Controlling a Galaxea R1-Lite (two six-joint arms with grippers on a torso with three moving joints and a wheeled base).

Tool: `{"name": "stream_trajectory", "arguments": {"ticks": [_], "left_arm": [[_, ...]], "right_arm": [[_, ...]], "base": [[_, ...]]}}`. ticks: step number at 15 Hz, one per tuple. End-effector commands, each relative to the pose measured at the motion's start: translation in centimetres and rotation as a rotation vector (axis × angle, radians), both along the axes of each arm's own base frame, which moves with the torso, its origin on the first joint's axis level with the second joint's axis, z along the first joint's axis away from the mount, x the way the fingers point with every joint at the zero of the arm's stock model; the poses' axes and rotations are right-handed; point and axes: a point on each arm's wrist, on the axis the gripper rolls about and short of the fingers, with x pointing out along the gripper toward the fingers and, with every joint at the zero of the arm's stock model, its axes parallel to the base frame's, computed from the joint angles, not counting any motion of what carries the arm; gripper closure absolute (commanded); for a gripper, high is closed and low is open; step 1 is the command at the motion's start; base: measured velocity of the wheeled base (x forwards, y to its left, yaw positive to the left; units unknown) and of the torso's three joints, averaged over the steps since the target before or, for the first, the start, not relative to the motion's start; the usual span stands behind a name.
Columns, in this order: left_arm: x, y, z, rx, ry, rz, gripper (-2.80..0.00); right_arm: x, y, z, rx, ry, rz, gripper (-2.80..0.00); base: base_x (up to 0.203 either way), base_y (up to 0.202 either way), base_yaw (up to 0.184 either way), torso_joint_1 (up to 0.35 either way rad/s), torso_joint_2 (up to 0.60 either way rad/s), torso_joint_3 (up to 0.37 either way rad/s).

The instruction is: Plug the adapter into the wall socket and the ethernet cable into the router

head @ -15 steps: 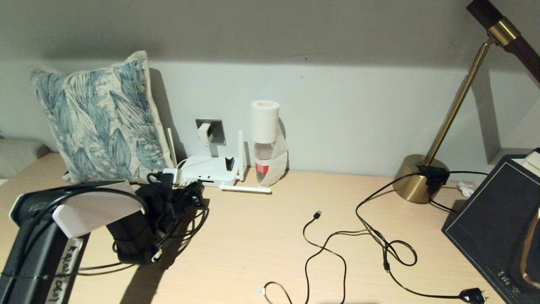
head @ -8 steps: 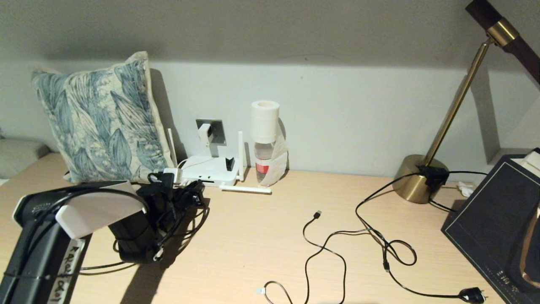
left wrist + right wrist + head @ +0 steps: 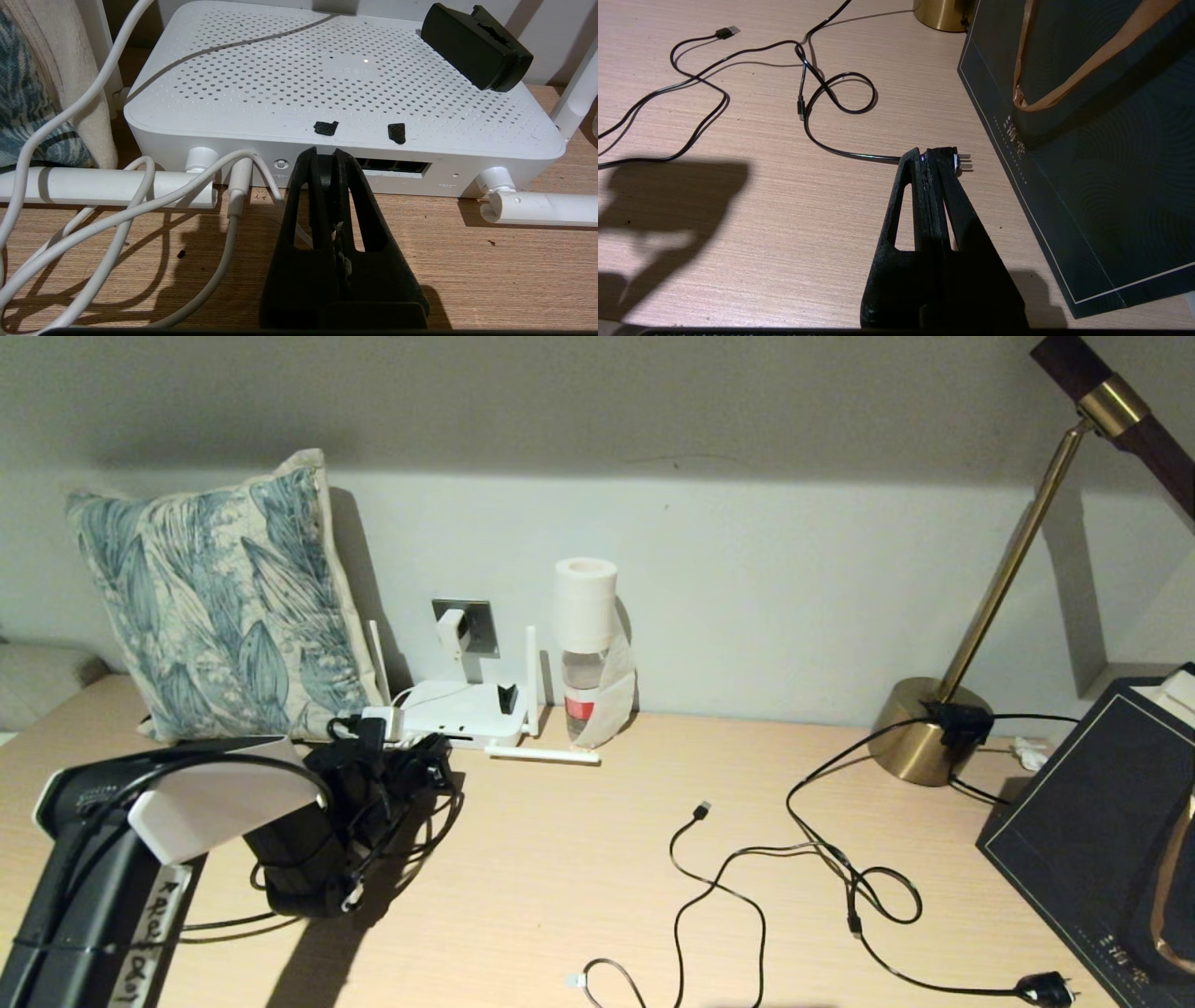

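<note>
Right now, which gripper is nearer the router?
Left. The left gripper sits at the router port face; the right gripper hangs far off, beside the dark bag.

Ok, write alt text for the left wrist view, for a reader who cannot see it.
The shut left pincer sits at the port row on the white router side, on a wooden table. White cords trail from the router beside it, and a small black piece lies on top.

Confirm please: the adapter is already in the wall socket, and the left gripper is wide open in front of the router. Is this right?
Not quite. The left gripper is shut, not wide open; the left wrist view shows its fingers pressed together at the router's port side. The adapter is indeed in the wall socket.
</note>
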Motion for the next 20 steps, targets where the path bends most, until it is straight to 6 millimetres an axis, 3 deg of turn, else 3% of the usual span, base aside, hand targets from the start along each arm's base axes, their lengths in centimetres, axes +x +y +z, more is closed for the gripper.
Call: {"name": "stream_trajectory", "arguments": {"ticks": [1,3,4,8,11,14,16,17,20], "left_arm": [[-0.4,0.0,0.1,0.000,0.005,-0.001,0.00],[-0.4,0.1,0.0,0.000,0.005,0.000,0.00],[-0.5,0.1,0.3,-0.010,0.001,-0.004,-2.80],[-0.6,0.0,0.8,-0.015,-0.008,-0.006,-2.80],[-2.0,-0.1,2.2,-0.019,0.002,-0.021,-2.80],[-3.9,-0.3,6.5,-0.025,-0.063,-0.066,-2.80],[-5.8,-0.6,11.3,-0.031,-0.169,-0.085,-2.80],[-7.1,-0.7,14.1,-0.035,-0.236,-0.095,0.00],[-14.2,-0.9,23.7,-0.050,-0.437,-0.127,0.00]], "right_arm": [[0.0,0.0,0.0,0.000,0.003,0.000,0.00],[0.0,0.0,0.0,-0.001,0.002,0.000,0.00],[0.0,0.0,0.0,-0.001,0.001,0.000,0.00],[0.0,0.0,0.0,0.000,0.002,0.000,0.00],[0.0,0.0,0.0,-0.001,0.002,0.000,0.00],[0.0,0.0,0.0,0.000,0.002,0.000,0.00],[0.0,0.0,0.0,0.000,0.002,0.000,0.00],[0.0,0.0,0.0,0.001,0.002,0.000,0.00],[0.0,0.0,0.0,0.000,0.004,0.000,0.00]], "base": [[0.000,0.000,0.000,0.000,0.00,0.000],[0.000,0.000,0.000,0.000,0.00,0.000],[0.000,0.000,0.000,0.000,0.00,0.000],[0.000,0.000,0.000,0.000,0.00,0.000],[0.000,0.000,0.000,0.000,0.00,0.000],[0.000,0.000,0.000,0.000,0.00,0.000],[0.000,0.000,0.000,0.000,0.00,0.000],[0.000,0.000,0.000,0.000,0.00,0.000],[0.000,0.000,0.000,0.000,0.00,0.000]]}}
